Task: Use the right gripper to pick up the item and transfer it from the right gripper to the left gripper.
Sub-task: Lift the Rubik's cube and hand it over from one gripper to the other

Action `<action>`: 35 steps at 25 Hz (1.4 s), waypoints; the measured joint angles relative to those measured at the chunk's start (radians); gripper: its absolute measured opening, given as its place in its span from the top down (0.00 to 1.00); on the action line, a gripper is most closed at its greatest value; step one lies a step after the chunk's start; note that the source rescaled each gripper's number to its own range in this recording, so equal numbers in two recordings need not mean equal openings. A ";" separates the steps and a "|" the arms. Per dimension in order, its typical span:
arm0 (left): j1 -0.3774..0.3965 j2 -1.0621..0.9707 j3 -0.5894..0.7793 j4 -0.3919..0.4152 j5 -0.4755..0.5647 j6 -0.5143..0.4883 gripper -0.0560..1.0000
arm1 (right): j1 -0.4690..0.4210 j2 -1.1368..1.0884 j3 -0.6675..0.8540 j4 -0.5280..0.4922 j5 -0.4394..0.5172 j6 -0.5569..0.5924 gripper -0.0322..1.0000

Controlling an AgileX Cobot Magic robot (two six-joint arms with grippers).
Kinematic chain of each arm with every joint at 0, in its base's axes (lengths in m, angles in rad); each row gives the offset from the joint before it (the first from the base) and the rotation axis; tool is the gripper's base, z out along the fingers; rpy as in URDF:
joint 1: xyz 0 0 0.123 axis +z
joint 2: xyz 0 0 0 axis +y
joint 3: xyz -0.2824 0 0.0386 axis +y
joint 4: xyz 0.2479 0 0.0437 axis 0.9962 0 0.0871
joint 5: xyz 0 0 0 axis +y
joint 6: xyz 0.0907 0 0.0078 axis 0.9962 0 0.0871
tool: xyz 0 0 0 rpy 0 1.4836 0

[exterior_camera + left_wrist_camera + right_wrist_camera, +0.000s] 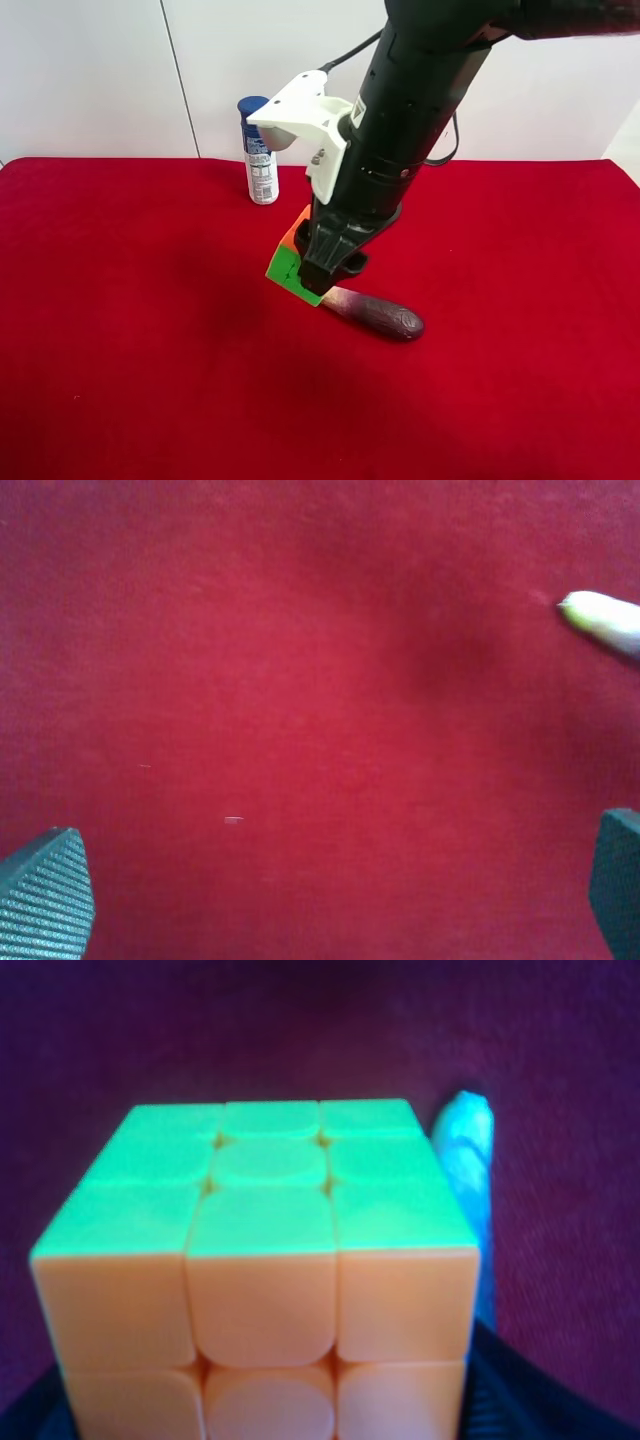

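The black right gripper (322,268) appears clamped on the small orange-and-green puzzle cube (288,262), tilted over the red cloth (120,350) mid-table. The left gripper (330,880), jaws wide apart, faces the cloth with the cube outside its view.

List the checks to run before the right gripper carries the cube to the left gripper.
1. Placement of the right gripper over the cube: ok, the cube fills its wrist view.
2. Firm grip: cannot tell, finger contact is hidden.
3. Readiness of the left gripper to receive: ok, fingers wide apart.
4. Room beside the eggplant: ok, it lies well below the cube.
5. Standing of the can: ok, upright and apart.
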 joint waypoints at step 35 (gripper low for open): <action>-0.121 0.481 -0.026 -0.455 -0.005 0.044 0.00 | 0.217 -0.047 0.000 0.071 -0.256 -0.160 0.97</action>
